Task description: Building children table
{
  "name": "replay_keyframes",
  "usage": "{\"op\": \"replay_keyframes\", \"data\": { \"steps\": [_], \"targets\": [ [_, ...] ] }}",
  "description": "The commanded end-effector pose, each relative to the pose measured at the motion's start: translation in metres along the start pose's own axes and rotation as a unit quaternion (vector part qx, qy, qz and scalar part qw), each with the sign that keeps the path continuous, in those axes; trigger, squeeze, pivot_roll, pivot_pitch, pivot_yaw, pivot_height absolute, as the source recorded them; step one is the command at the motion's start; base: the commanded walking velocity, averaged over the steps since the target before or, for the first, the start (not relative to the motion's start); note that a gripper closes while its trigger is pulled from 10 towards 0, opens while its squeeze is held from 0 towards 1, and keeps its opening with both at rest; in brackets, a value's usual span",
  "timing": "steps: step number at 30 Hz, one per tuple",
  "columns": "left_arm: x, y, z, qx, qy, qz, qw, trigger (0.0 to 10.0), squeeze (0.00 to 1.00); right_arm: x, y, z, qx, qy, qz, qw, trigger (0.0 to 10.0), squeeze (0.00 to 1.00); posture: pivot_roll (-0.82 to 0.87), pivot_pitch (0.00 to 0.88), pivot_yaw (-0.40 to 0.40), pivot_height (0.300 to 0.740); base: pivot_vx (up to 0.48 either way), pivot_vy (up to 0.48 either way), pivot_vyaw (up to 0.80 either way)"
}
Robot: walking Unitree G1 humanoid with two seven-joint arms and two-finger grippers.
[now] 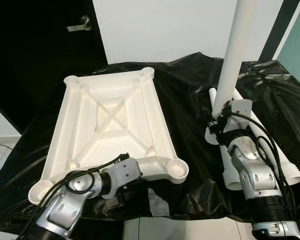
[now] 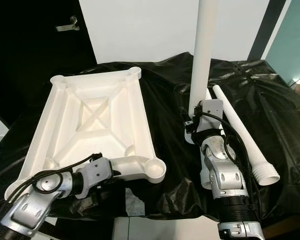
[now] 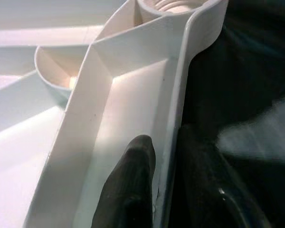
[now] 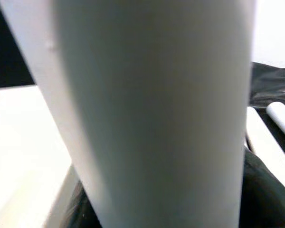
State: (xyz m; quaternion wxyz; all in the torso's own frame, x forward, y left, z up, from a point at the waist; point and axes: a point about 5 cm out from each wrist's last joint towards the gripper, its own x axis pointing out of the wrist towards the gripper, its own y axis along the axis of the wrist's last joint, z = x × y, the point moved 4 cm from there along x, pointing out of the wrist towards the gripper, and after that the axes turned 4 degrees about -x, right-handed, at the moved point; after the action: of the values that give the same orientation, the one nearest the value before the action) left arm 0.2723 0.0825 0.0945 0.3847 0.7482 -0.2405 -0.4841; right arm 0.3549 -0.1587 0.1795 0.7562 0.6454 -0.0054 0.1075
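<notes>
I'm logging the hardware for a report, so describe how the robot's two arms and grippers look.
Both arms are silver metal in rounded, jointed segments. The left arm carries looped black cables over its round joint; the right arm has black cables running alongside and a ribbed black collar near its base. The left gripper has smooth, glossy black fingers with rounded tips.

A shiny black sheet [image 1: 190, 85] covers the middle of the frame, all wrinkled and crumpled. At the upper left is a dark door [image 1: 40, 55] with a silver handle [image 1: 80, 25]. A white wall [image 1: 165, 25] fills the top middle. Pale floor [image 1: 0, 150] peeks in at the left edge.
</notes>
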Motion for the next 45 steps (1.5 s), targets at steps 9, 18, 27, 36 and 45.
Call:
{"op": "replay_keyframes", "data": {
  "steps": [9, 18, 27, 36, 45],
  "targets": [
    [0.0, -0.018, -0.044, -0.039, 0.21, -0.063, 0.975, 0.0, 0.0, 0.001, 0.011, -0.01, 0.01, 0.014, 0.023, 1.0, 10.0, 0.0, 0.02, 0.0, 0.06, 0.74, 0.0, 0.0, 0.0],
    [0.001, -0.019, -0.056, -0.04, 0.239, -0.082, 0.967, 10.0, 0.0, 0.003, 0.014, -0.013, 0.019, 0.02, 0.031, 0.999, 10.0, 0.0, 0.02, 0.0, 0.064, 0.74, 0.0, 0.0, 0.0],
    [0.005, 0.0, -0.052, -0.055, 0.205, -0.035, 0.977, 10.0, 1.0, 0.003, 0.021, -0.016, 0.014, 0.03, 0.05, 0.998, 10.0, 0.0, 0.01, 0.0, 0.061, 0.74, 0.0, 0.0, 0.0],
    [-0.008, 0.053, -0.034, -0.108, 0.094, 0.132, 0.981, 10.0, 0.0, 0.003, 0.028, -0.024, 0.011, 0.048, 0.068, 0.996, 10.0, 0.0, 0.01, 0.0, 0.046, 0.74, 0.0, 0.0, 0.0],
    [-0.02, 0.076, -0.066, -0.118, 0.191, 0.229, 0.947, 10.0, 0.0, 0.009, 0.038, -0.043, 0.011, 0.101, 0.089, 0.991, 10.0, 0.0, 0.03, 0.0, -0.019, 0.74, 0.0, 0.0, 0.0]
  ]
}}
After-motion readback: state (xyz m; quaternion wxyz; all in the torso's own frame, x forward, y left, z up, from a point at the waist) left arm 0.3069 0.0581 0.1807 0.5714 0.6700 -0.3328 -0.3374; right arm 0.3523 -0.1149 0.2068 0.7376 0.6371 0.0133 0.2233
